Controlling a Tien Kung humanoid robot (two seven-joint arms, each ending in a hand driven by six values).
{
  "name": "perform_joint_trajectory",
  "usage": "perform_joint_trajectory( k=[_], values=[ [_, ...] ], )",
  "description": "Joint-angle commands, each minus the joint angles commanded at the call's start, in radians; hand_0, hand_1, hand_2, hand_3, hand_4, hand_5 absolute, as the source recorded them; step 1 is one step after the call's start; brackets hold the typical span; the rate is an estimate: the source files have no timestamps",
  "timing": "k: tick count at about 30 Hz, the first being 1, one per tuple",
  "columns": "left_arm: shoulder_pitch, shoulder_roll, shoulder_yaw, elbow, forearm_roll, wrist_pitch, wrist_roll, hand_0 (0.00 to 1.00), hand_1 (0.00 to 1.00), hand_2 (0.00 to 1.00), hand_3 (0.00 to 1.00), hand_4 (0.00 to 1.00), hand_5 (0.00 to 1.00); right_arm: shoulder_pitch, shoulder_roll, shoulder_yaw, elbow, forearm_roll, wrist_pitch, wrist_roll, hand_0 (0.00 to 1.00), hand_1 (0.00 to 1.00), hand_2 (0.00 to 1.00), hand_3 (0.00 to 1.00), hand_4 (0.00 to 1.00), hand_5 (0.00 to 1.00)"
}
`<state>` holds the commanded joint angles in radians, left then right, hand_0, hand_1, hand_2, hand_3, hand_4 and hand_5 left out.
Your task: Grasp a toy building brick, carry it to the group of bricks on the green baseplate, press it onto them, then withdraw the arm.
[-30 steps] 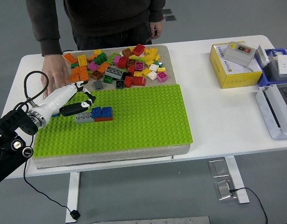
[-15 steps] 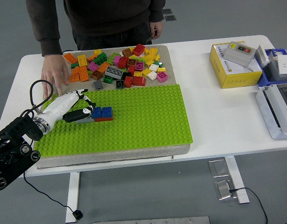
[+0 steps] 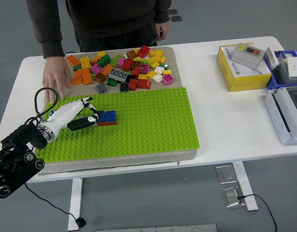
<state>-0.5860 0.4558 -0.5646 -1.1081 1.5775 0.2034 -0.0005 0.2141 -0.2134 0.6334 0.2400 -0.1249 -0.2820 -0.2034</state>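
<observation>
On the green baseplate (image 3: pixel 148 121), left of centre, stands the brick group: blue bricks (image 3: pixel 106 115) on a red-orange layer. My left hand (image 3: pixel 85 115), white with black fingers, lies low against the group's left side. Its fingers are spread open over the group's grey brick that is almost wholly hidden beneath them. The loose brick pile (image 3: pixel 126 67) lies on the beige mat behind the baseplate. A person stands at the far side with one hand (image 3: pixel 56 77) flat at the mat's left edge, just behind my hand. My right arm does not appear.
A yellow box (image 3: pixel 240 70) with a grey switch unit (image 3: pixel 247 54) on it stands at the right. Beyond it are a blue bin (image 3: pixel 284 67) and a grey tray (image 3: pixel 289 116) at the table's right edge. A black cable (image 3: pixel 39 96) loops above my left wrist.
My left hand has sunk onto the baseplate beside the blue bricks, and the grey brick that showed before is now covered. The forearm has dropped lower. The person's hand has stayed put.
</observation>
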Motion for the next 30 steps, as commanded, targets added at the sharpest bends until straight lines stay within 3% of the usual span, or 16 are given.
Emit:
perform_joint_trajectory(
  k=[10,30],
  values=[
    [-0.002,-0.026,0.002,0.023,0.004,0.006,0.005,0.998,0.998,0.998,0.626,0.538,0.882,0.003,0.002,-0.003,0.000,0.005,0.001,0.001,0.641,0.567,0.670,0.662,0.513,0.998],
    [0.005,-0.041,0.009,0.028,0.023,0.018,0.023,0.998,0.998,0.998,0.630,0.532,0.888,0.001,0.005,0.000,0.000,0.004,0.001,0.001,0.643,0.567,0.670,0.663,0.513,0.998]
  ],
)
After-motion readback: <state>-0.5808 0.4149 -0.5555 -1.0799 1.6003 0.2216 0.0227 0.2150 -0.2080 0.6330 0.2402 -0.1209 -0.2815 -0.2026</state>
